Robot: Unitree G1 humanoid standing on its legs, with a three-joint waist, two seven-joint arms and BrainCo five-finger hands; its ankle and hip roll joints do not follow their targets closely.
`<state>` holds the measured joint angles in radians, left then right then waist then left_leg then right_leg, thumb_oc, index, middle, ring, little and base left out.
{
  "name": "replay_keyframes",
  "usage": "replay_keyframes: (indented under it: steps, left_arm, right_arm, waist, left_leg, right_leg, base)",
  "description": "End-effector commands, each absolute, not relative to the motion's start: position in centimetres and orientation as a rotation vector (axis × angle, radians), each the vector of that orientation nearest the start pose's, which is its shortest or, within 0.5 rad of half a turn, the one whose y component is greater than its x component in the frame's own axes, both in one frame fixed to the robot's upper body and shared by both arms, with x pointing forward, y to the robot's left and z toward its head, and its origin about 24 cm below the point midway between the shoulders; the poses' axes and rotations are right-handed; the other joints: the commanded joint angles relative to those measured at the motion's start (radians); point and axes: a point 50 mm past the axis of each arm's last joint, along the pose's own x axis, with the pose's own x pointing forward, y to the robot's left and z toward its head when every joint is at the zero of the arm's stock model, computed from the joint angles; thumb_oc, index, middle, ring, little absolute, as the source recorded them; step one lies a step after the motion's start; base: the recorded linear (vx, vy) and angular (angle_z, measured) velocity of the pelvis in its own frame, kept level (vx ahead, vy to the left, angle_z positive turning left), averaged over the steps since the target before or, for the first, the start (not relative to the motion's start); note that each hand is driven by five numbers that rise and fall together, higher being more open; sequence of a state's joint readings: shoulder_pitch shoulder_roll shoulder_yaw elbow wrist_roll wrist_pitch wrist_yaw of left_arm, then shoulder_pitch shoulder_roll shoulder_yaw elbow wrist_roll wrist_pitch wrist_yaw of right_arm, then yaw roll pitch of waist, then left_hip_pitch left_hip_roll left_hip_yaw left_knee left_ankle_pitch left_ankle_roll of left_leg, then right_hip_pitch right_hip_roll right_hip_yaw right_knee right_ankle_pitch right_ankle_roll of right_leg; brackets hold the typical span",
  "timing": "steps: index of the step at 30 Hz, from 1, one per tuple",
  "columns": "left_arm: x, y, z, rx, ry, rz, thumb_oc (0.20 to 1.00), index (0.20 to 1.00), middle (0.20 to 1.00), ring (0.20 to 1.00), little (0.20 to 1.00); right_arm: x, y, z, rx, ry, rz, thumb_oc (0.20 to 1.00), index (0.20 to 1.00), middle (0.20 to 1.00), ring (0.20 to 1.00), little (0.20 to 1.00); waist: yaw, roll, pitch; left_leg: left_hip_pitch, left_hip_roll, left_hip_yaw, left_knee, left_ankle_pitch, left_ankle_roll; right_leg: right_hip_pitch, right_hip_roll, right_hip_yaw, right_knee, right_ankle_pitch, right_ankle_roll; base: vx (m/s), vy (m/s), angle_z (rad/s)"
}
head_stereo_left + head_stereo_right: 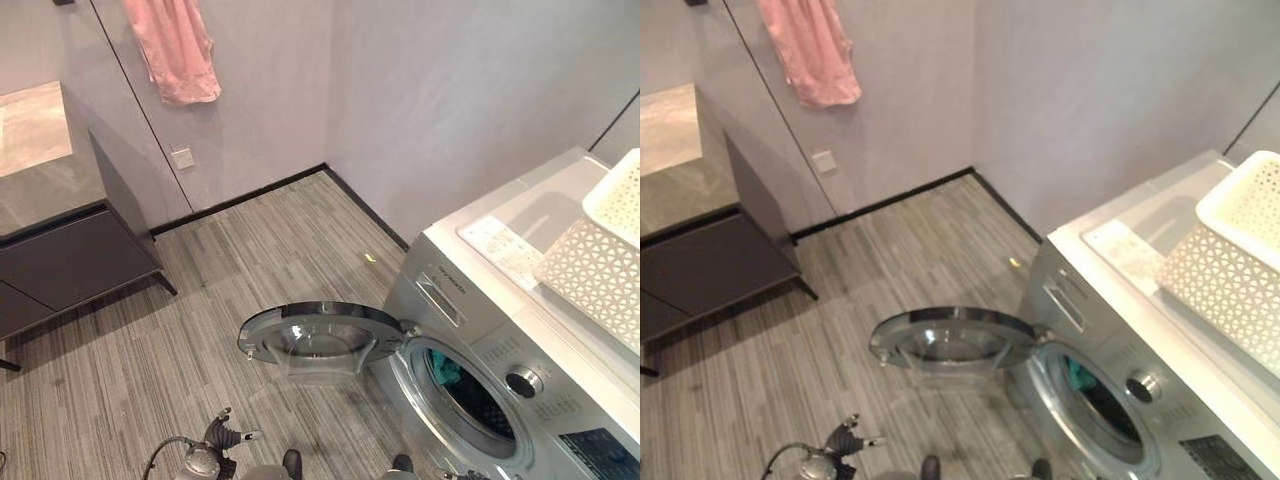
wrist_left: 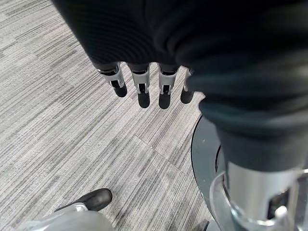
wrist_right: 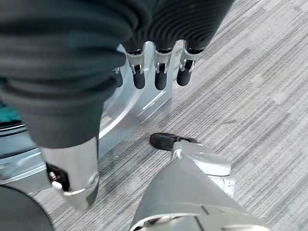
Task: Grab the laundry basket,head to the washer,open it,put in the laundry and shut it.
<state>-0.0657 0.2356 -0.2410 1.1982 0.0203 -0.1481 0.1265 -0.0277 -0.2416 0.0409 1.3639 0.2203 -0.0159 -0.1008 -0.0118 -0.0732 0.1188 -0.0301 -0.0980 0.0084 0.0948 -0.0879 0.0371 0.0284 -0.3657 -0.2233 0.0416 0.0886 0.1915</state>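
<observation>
The round glass-and-chrome washer door [image 1: 318, 342] hangs open — rigid, smooth, best pushed at its rim — left hand [image 2: 144, 86] and right hand [image 3: 161, 72] both slack-fingered, empty.

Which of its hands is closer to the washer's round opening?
Right. The right hand hangs open close to the washer's front, beside the opening. The left hand hangs open over the floor, on the near side of the open door.

White lattice basket [image 1: 600, 255], silver washer [image 1: 520, 400], pink towel [image 1: 175, 45].
</observation>
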Motion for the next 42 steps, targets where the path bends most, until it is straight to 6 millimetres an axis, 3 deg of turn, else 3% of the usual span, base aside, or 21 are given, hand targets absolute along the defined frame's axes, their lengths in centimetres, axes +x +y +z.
replay_keyframes:
  steps: [1,6,12,15,22,26,36,39,42]
  left_arm:
    - [13.2,23.5,-14.6,0.487,0.987,0.004,1.0,1.0,1.0,1.0,1.0]
    - [13.5,23.5,-14.5,0.494,0.978,0.0,1.0,1.0,1.0,1.0,1.0]
    - [14.8,23.4,-13.9,0.467,0.93,0.017,1.0,1.0,1.0,1.0,1.0]
    - [14.3,23.2,-14.2,0.438,0.945,0.028,1.0,1.0,1.0,1.0,1.0]
    - [13.0,22.7,-14.8,0.399,0.992,0.046,1.0,1.0,1.0,1.0,1.0]
    - [13.3,21.8,-14.8,0.408,0.975,-0.001,1.0,1.0,1.0,1.0,1.0]
    - [15.0,21.2,-14.1,0.44,0.897,-0.069,1.0,1.0,1.0,1.0,1.0]
    - [15.6,21.2,-13.7,0.433,0.867,-0.069,1.0,1.0,1.0,1.0,1.0]
    - [17.3,20.7,-12.7,0.432,0.788,-0.092,1.0,1.0,1.0,1.0,1.0]
  right_arm:
    - [7.1,-24.9,-16.4,-0.105,1.313,-0.365,1.0,1.0,1.0,1.0,1.0]
    - [7.1,-24.6,-16.5,-0.114,1.321,-0.341,1.0,1.0,1.0,1.0,1.0]
    - [7.3,-24.7,-16.4,-0.156,1.324,-0.308,1.0,1.0,1.0,1.0,1.0]
    - [7.1,-24.7,-16.4,-0.166,1.329,-0.29,1.0,1.0,1.0,1.0,1.0]
    - [7.5,-24.4,-16.4,-0.213,1.303,-0.252,1.0,1.0,1.0,1.0,1.0]
    - [7.6,-24.7,-16.3,-0.222,1.287,-0.262,1.0,1.0,1.0,1.0,1.0]
    - [4.4,-25.2,-16.6,-0.187,1.388,-0.32,1.0,1.0,1.0,1.0,1.0]
    - [4.2,-25.3,-16.6,-0.177,1.39,-0.329,1.0,1.0,1.0,1.0,1.0]
    - [5.4,-25.4,-16.5,-0.173,1.352,-0.337,1.0,1.0,1.0,1.0,1.0]
  waist:
    - [0.03,-0.01,-0.045]
    - [0.016,-0.001,-0.024]
    - [0.018,0.046,0.005]
    - [0.019,0.053,-0.019]
    - [0.032,0.033,-0.086]
    - [0.025,0.034,-0.099]
    - [-0.002,0.044,-0.11]
    - [-0.004,0.044,-0.109]
    - [-0.008,0.038,-0.086]
  left_leg:
    - [-0.035,0.045,0.059,0.16,-0.165,0.006]
    - [0.024,0.048,0.093,0.102,-0.149,0.021]
    - [0.068,0.082,0.116,0.036,-0.103,0.023]
    - [0.093,0.093,0.112,-0.021,-0.075,0.01]
    - [0.133,0.158,0.115,-0.086,-0.034,-0.05]
    - [0.149,0.171,0.108,-0.095,-0.031,-0.06]
    - [0.173,0.134,0.11,-0.126,-0.041,-0.038]
    - [0.17,0.126,0.109,-0.113,-0.052,-0.032]
    - [0.141,0.111,0.109,-0.05,-0.073,-0.021]
  right_leg:
    - [-0.155,-0.049,0.072,-0.129,0.157,0.07]
    - [-0.18,-0.036,0.075,-0.119,0.185,0.069]
    - [-0.211,0.015,0.024,0.061,0.045,0.019]
    - [-0.168,0.049,0.027,0.083,0.027,0.007]
    - [-0.049,0.1,-0.017,-0.06,0.008,0.0]
    - [-0.016,0.11,-0.028,-0.079,0.001,-0.003]
    - [-0.02,0.08,0.003,-0.066,0.02,0.018]
    - [-0.021,0.07,0.006,-0.056,0.021,0.02]
    - [-0.033,0.049,0.015,-0.037,0.045,0.026]
  base:
    - [0.02,0.059,-0.19]
    - [0.0,0.03,-0.28]
    - [-0.01,-0.018,-0.19]
    - [0.09,-0.119,-0.14]
    - [0.12,-0.183,-0.04]
    - [0.05,-0.07,0.04]
    - [-0.02,0.075,-0.01]
    - [-0.03,0.081,-0.01]
    - [-0.09,0.103,0.0]
